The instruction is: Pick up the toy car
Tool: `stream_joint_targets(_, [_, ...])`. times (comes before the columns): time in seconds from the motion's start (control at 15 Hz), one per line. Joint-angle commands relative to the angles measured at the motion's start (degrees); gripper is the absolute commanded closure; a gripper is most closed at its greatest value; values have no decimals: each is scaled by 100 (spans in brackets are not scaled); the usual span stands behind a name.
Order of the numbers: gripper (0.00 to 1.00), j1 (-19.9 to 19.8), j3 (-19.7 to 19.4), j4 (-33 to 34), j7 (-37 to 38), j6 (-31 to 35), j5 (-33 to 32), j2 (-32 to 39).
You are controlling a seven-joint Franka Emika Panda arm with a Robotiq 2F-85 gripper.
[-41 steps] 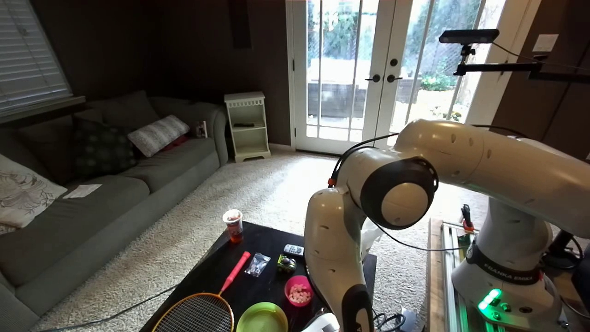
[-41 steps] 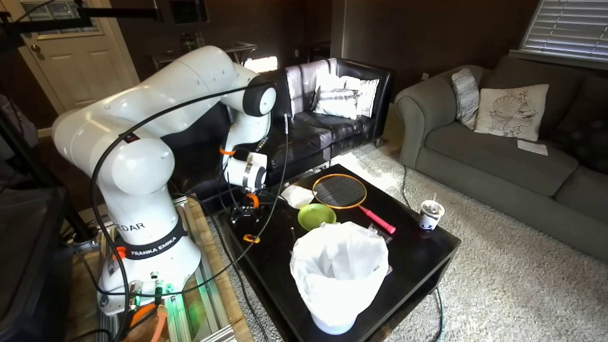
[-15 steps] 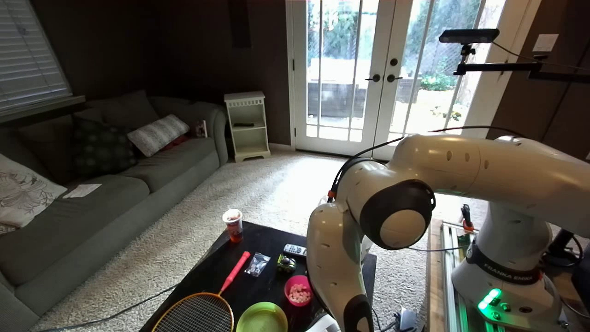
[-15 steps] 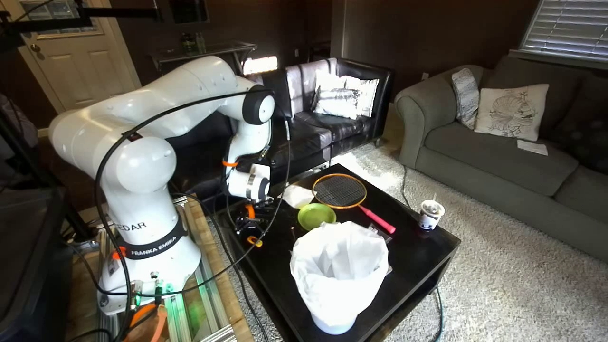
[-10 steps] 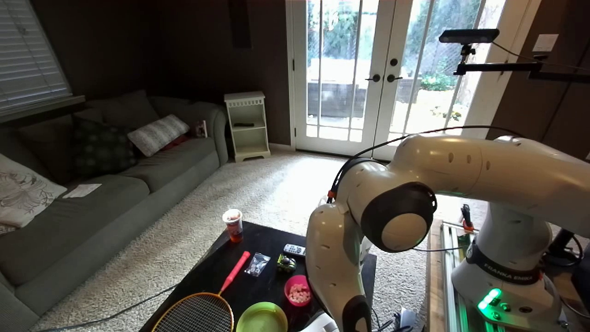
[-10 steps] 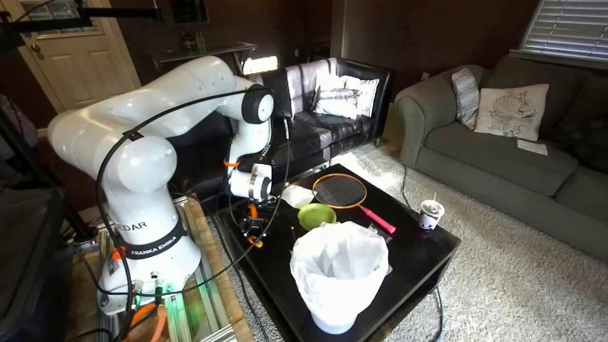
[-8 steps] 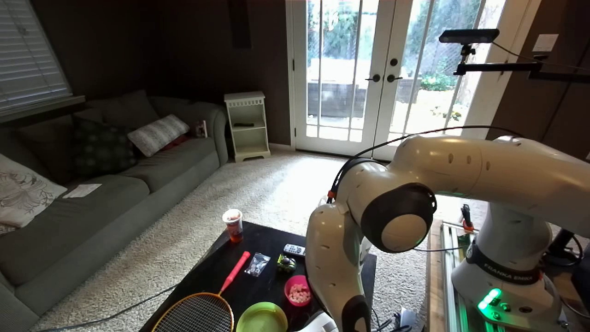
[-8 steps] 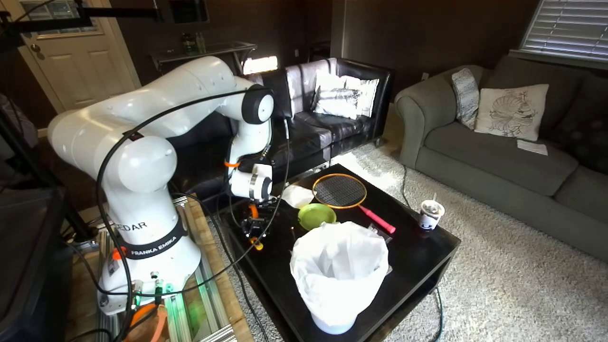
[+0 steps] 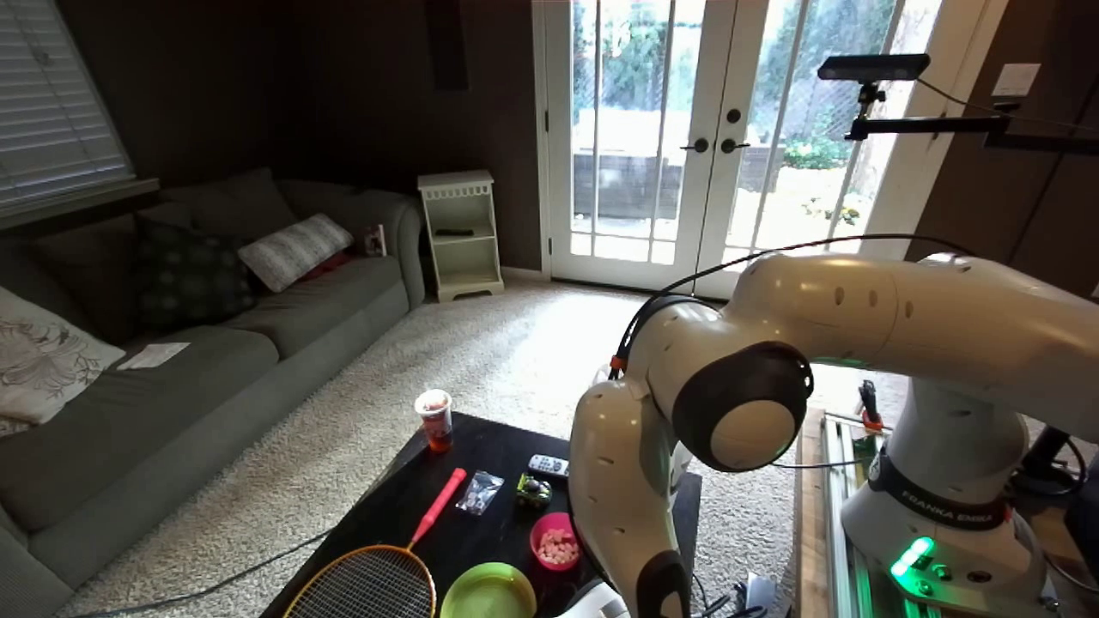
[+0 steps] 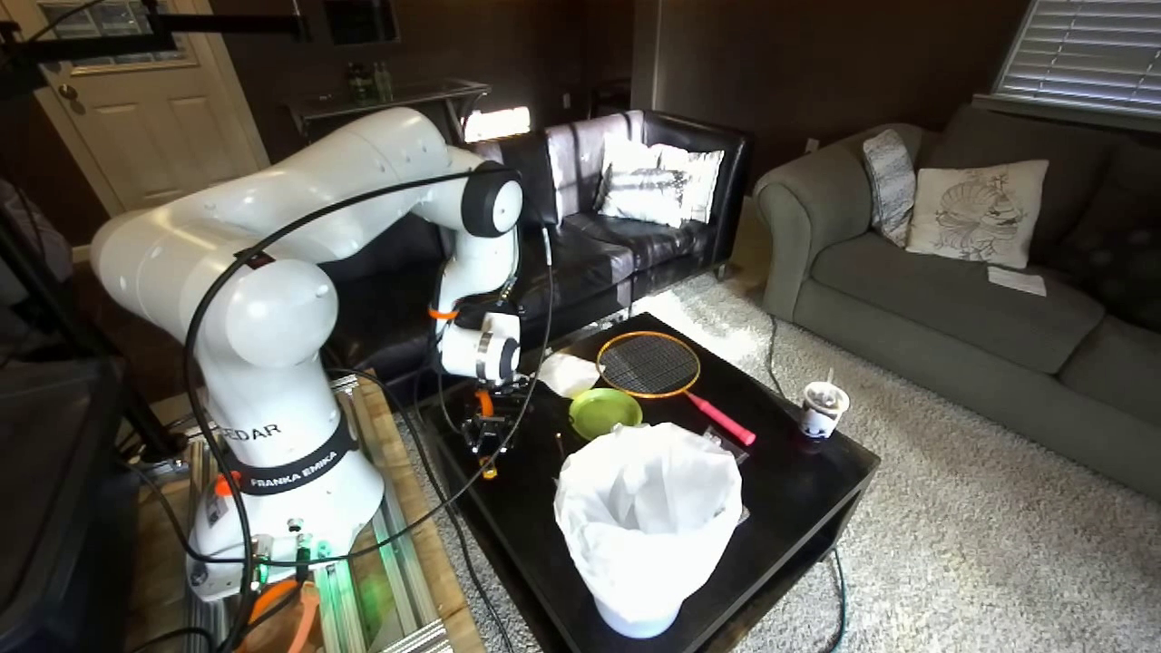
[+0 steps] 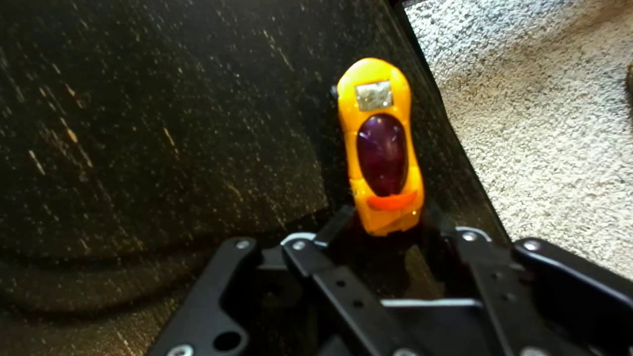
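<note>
wrist view: the yellow toy car (image 11: 381,148) lies right of centre in the frame, its length running nearly up and down, the upper end tipped slightly left.
car top: purple oval roof, silver patch towards the upper end, orange-red strip across the lower end.
gripper (image 11: 388,222): at the bottom of the frame, its fingers (image 11: 338,225) partly closed, one either side of the car's lower end; whether the blurred right-hand finger touches the car cannot be told.
table (image 11: 148,123): dark with pale scratches, filling the left; its edge slants down to the lower right, with carpet (image 11: 544,123) beyond.
arm (image 10: 363,168): in an exterior view, stretches from the left to the gripper, left of centre; just a yellow bit of the car shows beneath.
bin (image 10: 626,553): white-lined, on the table, lower centre.
plate (image 10: 605,413): green, just above the bin in the frame.
racket (image 10: 667,381): orange head, pink handle, on the table in both exterior views.
cup (image 9: 435,421): in an exterior view, upright at the table's corner, red inside.
remote (image 9: 549,465), green toy (image 9: 533,490), clear bag (image 9: 479,493), pink bowl (image 9: 552,520): lower centre of that frame, the bowl holding pale pink pieces (image 9: 558,546).
</note>
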Motion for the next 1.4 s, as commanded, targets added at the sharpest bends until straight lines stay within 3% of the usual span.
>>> stream_joint_targets(0.0, [87, 66, -91, -129, 162, 204, -185, -165])
stream_joint_targets(0.13, [88, 45, -190, -395, 155, 777, -306, -416])
stream_joint_targets(0.33, [88, 6, -463, -751, 124, 2208, -459, -607])
stream_joint_targets(0.93, [88, -864, -369, -798, -473, 6407, -173, 503])
stream_joint_targets(1.2, [88, -1109, -288, -572, -640, 7579, -369, 1066])
stream_joint_targets(1.27, [88, -1107, -302, -948, -631, 7791, -402, 757])
stream_joint_targets(1.33, [88, -1125, -297, -906, -636, 8005, -437, 838])
